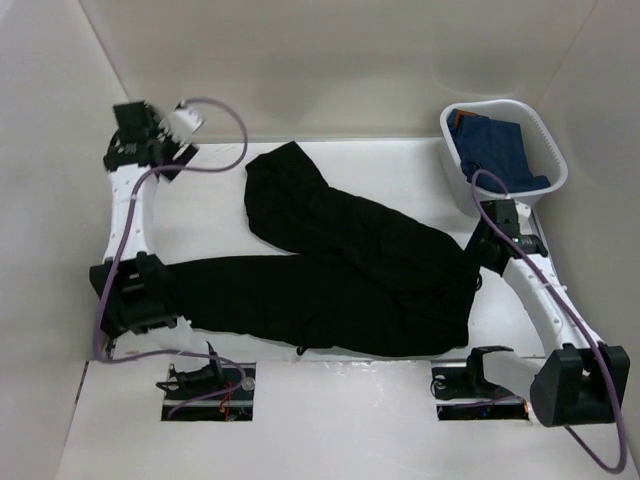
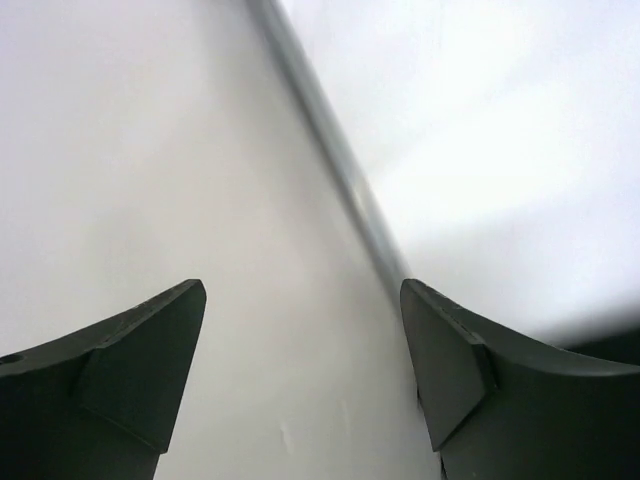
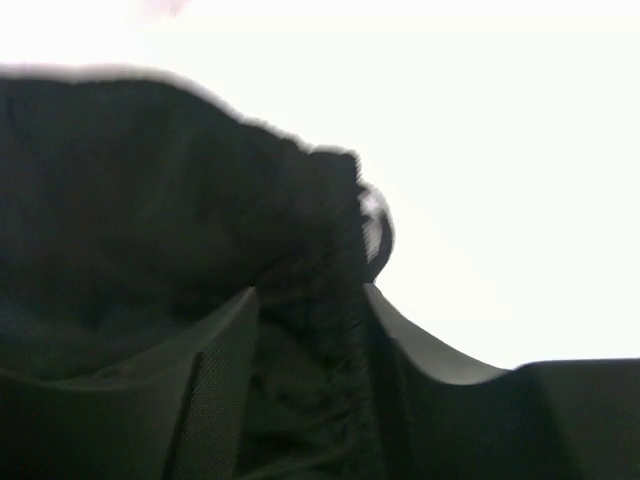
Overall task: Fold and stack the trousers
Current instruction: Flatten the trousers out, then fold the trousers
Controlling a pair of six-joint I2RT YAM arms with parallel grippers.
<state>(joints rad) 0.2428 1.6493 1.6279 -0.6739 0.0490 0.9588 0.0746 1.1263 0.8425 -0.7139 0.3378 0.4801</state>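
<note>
Left gripper [image 2: 302, 300]: wide open, empty
Right gripper [image 3: 308, 295]: half open around trousers [image 1: 330, 270], hold unclear
Risk: trousers slip out, hold too loose

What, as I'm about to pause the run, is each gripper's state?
Left gripper: open, holding nothing.
Right gripper: trousers between its jaws; gripped or not cannot be told.

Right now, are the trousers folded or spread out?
Spread, not folded: the trousers lie flat across the table, one leg stretched left, the other angled toward the far edge.
</note>
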